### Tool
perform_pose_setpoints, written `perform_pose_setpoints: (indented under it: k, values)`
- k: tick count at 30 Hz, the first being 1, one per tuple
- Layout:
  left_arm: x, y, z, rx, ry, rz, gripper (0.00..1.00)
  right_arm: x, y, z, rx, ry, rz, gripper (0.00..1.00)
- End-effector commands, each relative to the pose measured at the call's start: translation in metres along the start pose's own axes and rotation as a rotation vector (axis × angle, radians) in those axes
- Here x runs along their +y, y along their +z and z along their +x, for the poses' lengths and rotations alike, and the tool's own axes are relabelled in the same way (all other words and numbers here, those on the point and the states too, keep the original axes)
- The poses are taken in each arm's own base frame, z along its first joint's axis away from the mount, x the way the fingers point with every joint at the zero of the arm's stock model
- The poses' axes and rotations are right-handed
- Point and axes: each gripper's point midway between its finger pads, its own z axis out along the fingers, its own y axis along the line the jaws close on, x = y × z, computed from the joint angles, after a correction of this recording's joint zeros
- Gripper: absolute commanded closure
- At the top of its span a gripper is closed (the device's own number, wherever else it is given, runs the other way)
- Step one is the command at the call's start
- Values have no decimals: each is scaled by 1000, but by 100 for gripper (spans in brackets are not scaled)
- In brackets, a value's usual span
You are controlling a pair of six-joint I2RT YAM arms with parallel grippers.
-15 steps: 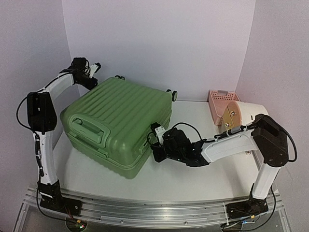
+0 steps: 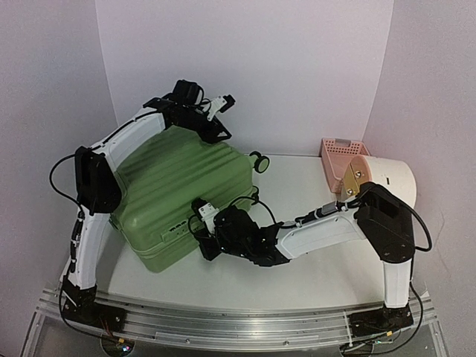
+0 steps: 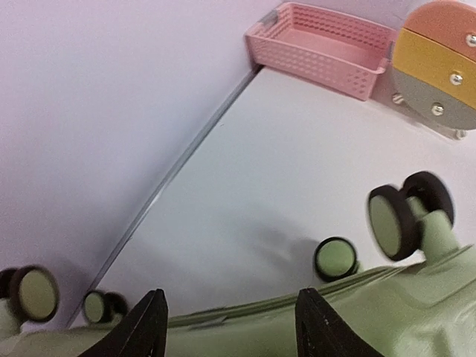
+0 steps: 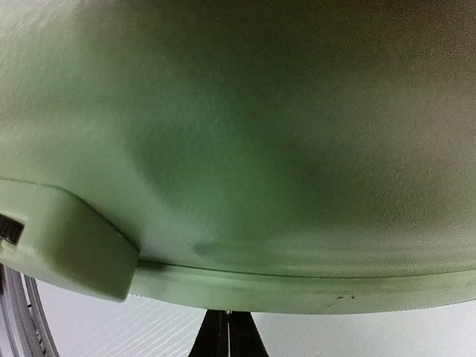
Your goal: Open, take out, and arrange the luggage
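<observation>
Change: the luggage (image 2: 186, 197) no longer lies flat with its handle side facing near-left; it now sits in about the same spot on the desk (image 2: 297, 175), swung round and tipped, with a caster showing at its far right corner.
Left arm: it has come from behind the far left corner to over the far top edge.
Left tool (image 2: 216, 132): fingers stand well apart in the wrist view, over the shell's seam, with nothing seen pinched between them.
Right tool (image 2: 207, 242): fingers shut together, empty, tucked at the near lower rim of the shell; whether they touch it cannot be told.
Meaning for the task: the case looks repositioned rather than opened. Both shells are closed along the seam, so opening, unpacking and arranging all appear to remain.
Where the luggage is: left half of the desk, between the two tools, well apart from the items at far right.
Counts: one luggage; four green-faced wheel discs in the left wrist view; one pink basket (image 2: 342, 149); one cream drum (image 2: 383, 178) just beside the basket; two arms, two tools.
</observation>
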Motion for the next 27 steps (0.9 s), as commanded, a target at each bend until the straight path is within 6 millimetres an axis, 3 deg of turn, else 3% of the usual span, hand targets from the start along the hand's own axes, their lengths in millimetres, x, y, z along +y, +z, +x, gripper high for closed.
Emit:
perform_pose_setpoints:
  k: [1, 4, 5, 6, 8, 11, 13, 16, 18, 21, 24, 27]
  values:
    - [56, -111, -24, 9, -43, -235, 41, -14, -2, -62, -188, 36, 56, 100]
    - [81, -160, -5, 77, -118, -339, 42, -15, -2, -56, -170, 30, 53, 100]
    - [83, -166, 0, 94, -133, -348, 42, -16, -2, -54, -166, 29, 54, 100]
    - [96, -193, 13, 118, -175, -393, 43, -16, -2, -51, -159, 28, 55, 100]
    - [114, -244, 51, 197, -265, -487, 43, -15, -1, -48, -146, 21, 49, 100]
    - [114, -288, 96, 283, -389, -551, 42, -14, 3, -47, -136, 7, 47, 100]
    - [113, -316, 127, 315, -486, -605, 37, -13, 6, -45, -129, -1, 43, 100]
    - [118, -362, 190, 352, -741, -679, 37, -10, 8, -45, -125, -15, 27, 100]
    - [117, -380, 223, 393, -846, -716, 44, -8, 8, -45, -124, -17, 22, 100]
    - [111, -406, 253, 428, -888, -792, 49, -8, 7, -47, -122, -23, 20, 100]
    - [105, -415, 275, 476, -885, -845, 54, -8, 7, -46, -119, -24, 20, 100]
    - [95, -408, 302, 525, -890, -850, 56, -9, 7, -44, -113, -23, 26, 100]
